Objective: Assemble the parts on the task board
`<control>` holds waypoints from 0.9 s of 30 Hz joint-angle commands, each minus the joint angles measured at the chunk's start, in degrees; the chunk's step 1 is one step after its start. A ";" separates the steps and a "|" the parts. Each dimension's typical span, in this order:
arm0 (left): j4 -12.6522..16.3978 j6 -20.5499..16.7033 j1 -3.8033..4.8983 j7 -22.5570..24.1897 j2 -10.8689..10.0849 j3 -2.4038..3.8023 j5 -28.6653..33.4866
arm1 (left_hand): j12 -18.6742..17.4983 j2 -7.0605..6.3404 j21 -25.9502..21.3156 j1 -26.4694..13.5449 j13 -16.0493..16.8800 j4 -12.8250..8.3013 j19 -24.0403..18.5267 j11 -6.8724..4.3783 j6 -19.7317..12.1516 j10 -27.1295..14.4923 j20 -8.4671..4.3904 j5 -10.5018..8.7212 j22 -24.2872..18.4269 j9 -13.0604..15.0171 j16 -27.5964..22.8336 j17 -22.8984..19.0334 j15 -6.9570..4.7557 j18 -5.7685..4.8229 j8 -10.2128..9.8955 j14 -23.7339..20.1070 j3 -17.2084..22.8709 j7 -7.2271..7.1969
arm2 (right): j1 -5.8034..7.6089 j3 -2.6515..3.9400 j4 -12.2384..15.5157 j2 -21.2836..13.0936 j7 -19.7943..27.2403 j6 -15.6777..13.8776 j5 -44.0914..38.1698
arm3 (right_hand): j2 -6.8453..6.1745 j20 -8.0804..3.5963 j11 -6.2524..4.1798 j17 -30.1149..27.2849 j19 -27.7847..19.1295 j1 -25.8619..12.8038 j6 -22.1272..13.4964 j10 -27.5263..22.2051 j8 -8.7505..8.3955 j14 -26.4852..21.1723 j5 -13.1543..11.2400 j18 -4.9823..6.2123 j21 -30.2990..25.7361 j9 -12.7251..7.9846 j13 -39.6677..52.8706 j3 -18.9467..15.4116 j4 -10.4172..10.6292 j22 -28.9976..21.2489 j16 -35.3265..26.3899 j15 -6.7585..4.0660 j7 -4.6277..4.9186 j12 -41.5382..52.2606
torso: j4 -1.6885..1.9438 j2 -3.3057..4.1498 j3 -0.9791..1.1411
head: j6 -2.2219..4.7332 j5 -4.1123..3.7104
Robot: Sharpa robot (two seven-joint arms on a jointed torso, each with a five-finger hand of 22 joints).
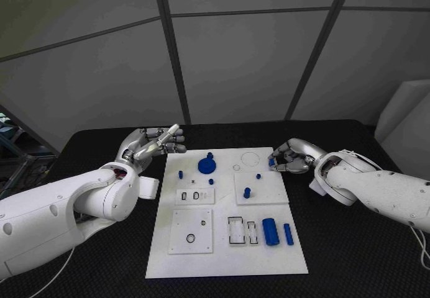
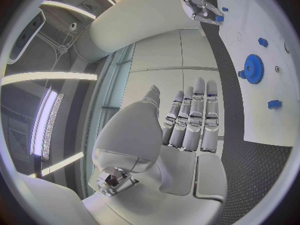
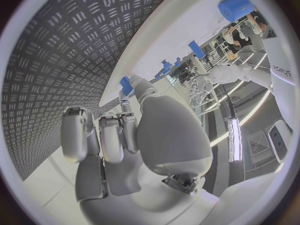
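Observation:
The white task board (image 1: 228, 254) lies in the middle of the black table. My right hand (image 1: 293, 156) is at the board's far right edge and pinches a small blue part (image 1: 271, 161) at its fingertips; the right wrist view shows this part (image 3: 126, 85) at the tip of the right hand (image 3: 140, 135). My left hand (image 1: 152, 146) hovers beside the board's far left corner, fingers stretched out and holding nothing. In the left wrist view the left hand (image 2: 187, 120) is flat and bare, with the right hand (image 2: 197, 2) beyond it.
On the board stand a blue gear (image 1: 207, 165), several small blue pegs (image 1: 247, 193), and two blue cylinders (image 1: 271, 231) near the front right. Raised white sub-plates (image 1: 192, 230) and slot frames (image 1: 235, 230) lie between them. Black table surrounds the board.

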 commanded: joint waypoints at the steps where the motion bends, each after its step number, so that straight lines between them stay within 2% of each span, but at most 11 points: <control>1: 0.03 0.61 0.06 0.38 0.02 0.04 -0.35 | -0.18 0.01 -0.23 0.60 -0.07 -0.40 0.38 0.09 0.34 0.48 0.18 -0.01 -0.06 -0.05 -0.12 0.05 0.37 -0.64 -0.21 -0.10 -0.02 0.04 | 0.05 0.01 -0.10 0.07 -0.29 0.67 -0.57 | 0.64 -0.30 -0.31 15.03 0.33 0.00 0.80 4.03 0.30 5.94 -0.22 -0.03 0.11 0.11 11.71 0.63 -0.03 3.80 0.11 -0.43 -0.07 0.39 | -0.01 -0.01 0.01 | 0.01 0.02; 4: 0.03 0.61 0.06 0.38 0.02 0.04 -0.35 | -0.18 0.01 -0.23 0.60 -0.07 -0.40 0.38 0.09 0.34 0.48 0.18 -0.01 -0.06 -0.05 -0.12 0.05 0.37 -0.64 -0.21 -0.10 -0.02 0.04 | 0.04 0.01 -0.16 0.08 -0.23 0.36 -0.60 | 1.06 -0.41 -0.61 15.09 0.46 -0.26 2.34 4.13 0.90 5.96 -0.24 -0.06 0.19 0.29 11.87 0.97 0.07 3.97 0.14 -0.61 -0.49 0.55 | -0.02 -0.02 -0.01 | -0.01 -0.02; 8: 0.04 0.59 0.06 0.37 0.00 0.04 -0.35 | -0.18 0.01 -0.23 0.60 -0.07 -0.40 0.38 0.09 0.34 0.48 0.18 -0.01 -0.06 -0.05 -0.12 0.05 0.37 -0.64 -0.21 -0.10 -0.02 0.04 | 0.04 0.01 -0.08 0.09 -0.04 -0.49 -0.49 | 1.75 -0.82 -1.50 15.09 0.73 -0.31 4.80 4.30 2.01 5.96 -0.38 -0.13 0.35 0.73 12.15 1.57 0.02 4.34 0.14 -1.17 -1.55 0.83 | -0.02 0.01 0.00 | -0.04 -0.01; 13: 0.04 0.59 0.05 0.36 -0.01 0.04 -0.35 | -0.18 0.01 -0.23 0.60 -0.07 -0.40 0.38 0.09 0.34 0.48 0.18 -0.01 -0.06 -0.05 -0.12 0.05 0.37 -0.64 -0.21 -0.10 -0.02 0.04 | 0.03 0.02 0.03 0.08 -0.35 -3.05 0.52 | 2.79 -1.46 -2.40 15.09 1.02 -0.47 6.74 4.55 2.92 5.96 0.43 -0.21 0.53 1.22 12.53 2.29 0.11 4.73 0.14 -1.87 -2.55 1.23 | -0.02 -0.04 0.03 | -0.05 -0.05; 15: 0.04 0.61 0.05 0.36 -0.02 0.04 -0.35 | -0.18 0.01 -0.23 0.60 -0.07 -0.40 0.38 0.09 0.34 0.48 0.18 -0.01 -0.06 -0.05 -0.12 0.05 0.37 -0.64 -0.21 -0.10 -0.02 0.04 | 0.03 0.02 0.27 -0.05 -0.39 -4.39 1.18 | 3.34 -1.76 -2.69 15.09 1.21 -0.07 7.12 4.67 3.08 5.96 -0.29 -0.27 0.65 1.37 12.73 2.94 -0.19 4.99 0.14 -2.17 -2.85 1.42 | 0.00 -0.05 0.06 | -0.08 -0.04; 20: 0.06 0.59 0.04 0.36 -0.20 0.04 -0.35 | -0.18 0.01 -0.23 0.60 -0.07 -0.40 0.38 0.09 0.34 0.48 0.18 -0.01 -0.06 -0.05 -0.12 0.05 0.37 -0.64 -0.21 -0.10 -0.02 0.04 | 0.04 0.12 2.25 -0.75 -0.74 -6.76 1.66 | 3.73 -2.01 -2.85 15.09 1.42 0.37 7.14 4.74 3.01 5.96 -0.68 -0.34 0.79 1.46 12.85 3.74 -0.65 5.29 0.14 -2.34 -2.96 1.53 | -0.16 -0.06 0.04 | 0.12 0.12; 22: 0.11 0.55 0.03 0.35 -0.32 0.04 -0.35 | -0.18 0.01 -0.23 0.60 -0.07 -0.40 0.38 0.09 0.34 0.48 0.18 -0.01 -0.06 -0.05 -0.12 0.05 0.37 -0.64 -0.21 -0.10 -0.02 0.04 | 0.07 0.49 3.97 -1.20 -1.23 -7.29 1.28 | 3.81 -2.07 -2.86 15.09 1.46 0.50 7.10 4.75 2.97 5.96 -0.67 -0.36 0.82 1.49 12.86 4.02 -0.84 5.35 0.14 -2.36 -2.94 1.54 | -0.20 -0.03 0.00 | 0.45 0.20; 24: 0.20 0.55 0.03 0.34 -0.39 0.04 -0.35 | -0.18 0.01 -0.23 0.60 -0.07 -0.40 0.38 0.09 0.34 0.48 0.18 -0.01 -0.06 -0.05 -0.12 0.05 0.37 -0.64 -0.21 -0.10 -0.02 0.04 | 0.09 1.11 5.64 -1.45 -1.83 -7.51 0.75 | 3.85 -2.10 -2.85 15.09 1.51 0.57 7.03 4.75 2.90 5.96 -0.66 -0.37 0.85 1.49 12.87 4.21 -0.96 5.41 0.14 -2.37 -2.91 1.55 | -0.13 -0.01 -0.08 | 0.46 0.16; 27: 0.27 0.54 0.03 0.33 -0.47 0.04 -0.35 | -0.18 0.01 -0.23 0.60 -0.07 -0.40 0.38 0.09 0.34 0.48 0.18 -0.01 -0.06 -0.05 -0.12 0.05 0.37 -0.64 -0.21 -0.10 -0.02 0.04 | 0.13 1.66 8.38 -1.67 -2.94 -7.78 0.05 | 3.87 -2.12 -2.83 15.09 1.54 0.60 6.95 4.75 2.83 5.96 -0.72 -0.39 0.87 1.49 12.87 4.35 -1.06 5.46 0.14 -2.37 -2.87 1.54 | -0.01 -0.06 -0.10 | 0.29 0.18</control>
